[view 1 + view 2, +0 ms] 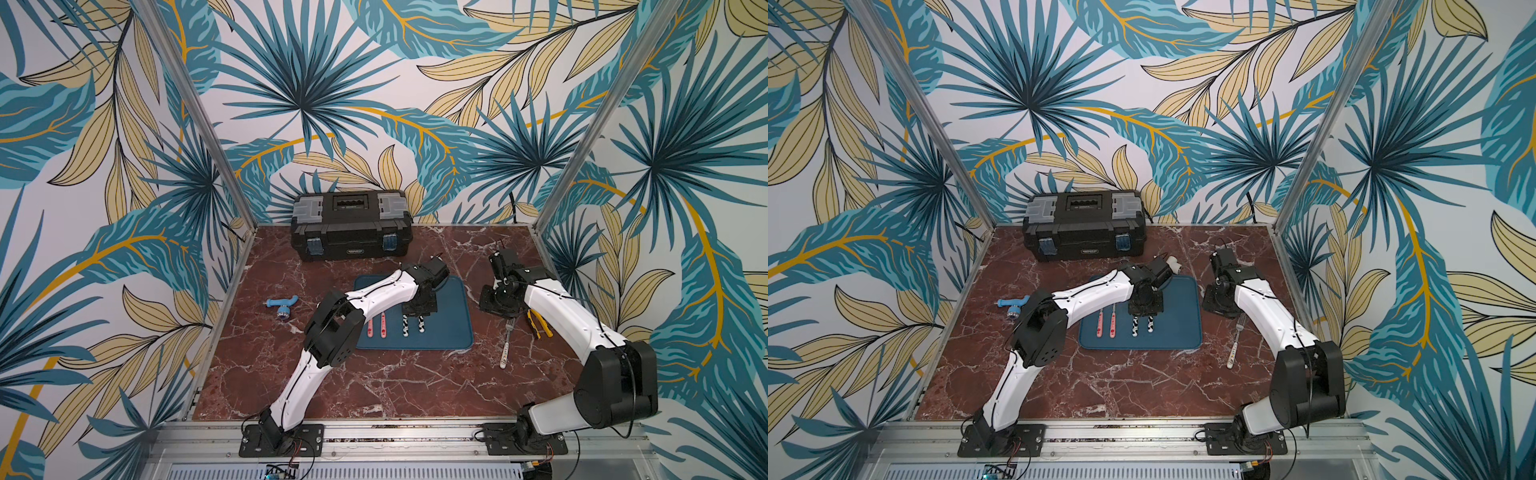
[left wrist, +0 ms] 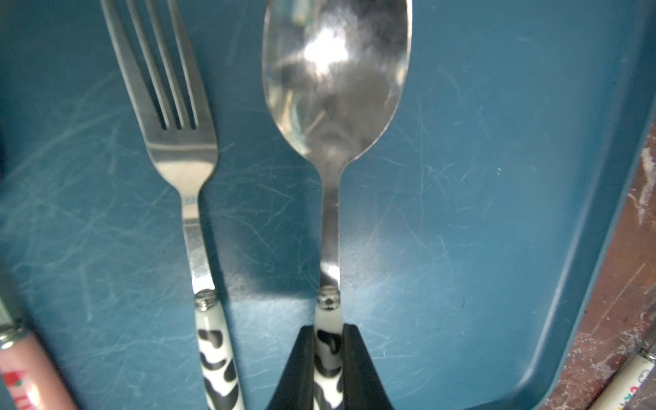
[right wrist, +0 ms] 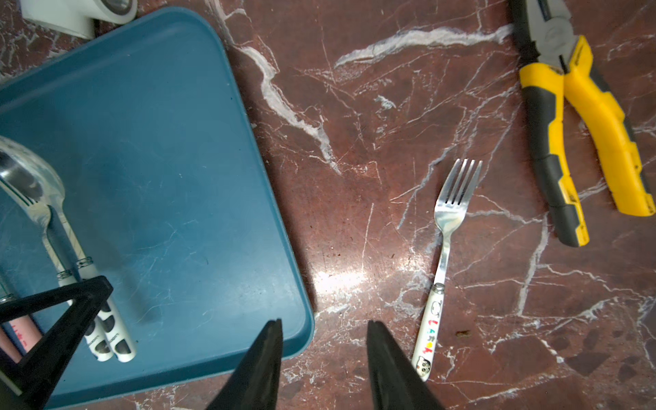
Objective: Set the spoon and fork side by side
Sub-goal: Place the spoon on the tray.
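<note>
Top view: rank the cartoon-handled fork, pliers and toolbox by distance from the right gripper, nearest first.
From the right gripper:
1. Cartoon-handled fork, on the marble just toward the robot's base.
2. Pliers, partly hidden behind the right arm, a bit farther to the side.
3. Toolbox, against the back wall.

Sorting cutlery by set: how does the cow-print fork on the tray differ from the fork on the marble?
The cow-print fork has a black-and-white patched handle; the cartoon fork has a white handle with coloured letters. The first lies on the blue tray, the second on bare marble by the pliers. Both are steel, four-tined.
</note>
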You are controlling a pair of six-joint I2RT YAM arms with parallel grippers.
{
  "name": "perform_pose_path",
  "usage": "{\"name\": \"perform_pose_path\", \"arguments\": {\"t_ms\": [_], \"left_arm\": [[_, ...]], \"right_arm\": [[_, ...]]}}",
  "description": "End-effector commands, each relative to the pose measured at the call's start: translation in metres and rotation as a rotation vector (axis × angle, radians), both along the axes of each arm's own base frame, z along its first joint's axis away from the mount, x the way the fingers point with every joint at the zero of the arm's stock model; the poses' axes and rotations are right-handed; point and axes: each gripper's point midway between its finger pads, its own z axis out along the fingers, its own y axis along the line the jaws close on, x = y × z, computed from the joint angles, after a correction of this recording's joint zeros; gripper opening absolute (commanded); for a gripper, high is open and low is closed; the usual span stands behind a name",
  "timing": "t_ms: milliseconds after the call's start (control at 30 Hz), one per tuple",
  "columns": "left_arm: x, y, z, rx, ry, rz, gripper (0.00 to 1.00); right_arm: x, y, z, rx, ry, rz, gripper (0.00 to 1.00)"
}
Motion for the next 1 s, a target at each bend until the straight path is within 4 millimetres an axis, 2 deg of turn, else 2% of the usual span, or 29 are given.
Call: {"name": "perform_pose_path", "arguments": {"t_ms": [0,267,467,767,967], "left_arm": [[0.001,0.006,0.003,-0.018,0.006,0.012,0.08],[-0.002,0.016,-0.005,0.012,0.012,0.015,0.08],[-0.002,0.014,-0.009,0.004,0.02,0.01,0.08],[-0.005,0.006,-0.001,-0.009,0.014,-0.01,0.08],[-0.009,0.0,-0.003,-0.022,0.023,-0.014,0.08]], "right_arm": [[-0.003,0.0,-0.002,0.011,-0.003,0.009,0.46],[-0.003,0.0,-0.003,0.021,-0.002,0.006,0.46],[-0.003,0.0,-0.003,0.022,0.001,0.001,0.46],[-0.003,0.0,-0.003,0.025,0.001,-0.001,0.46],[-0.003,0.0,-0.005,0.03,0.003,-0.002,0.46]]}}
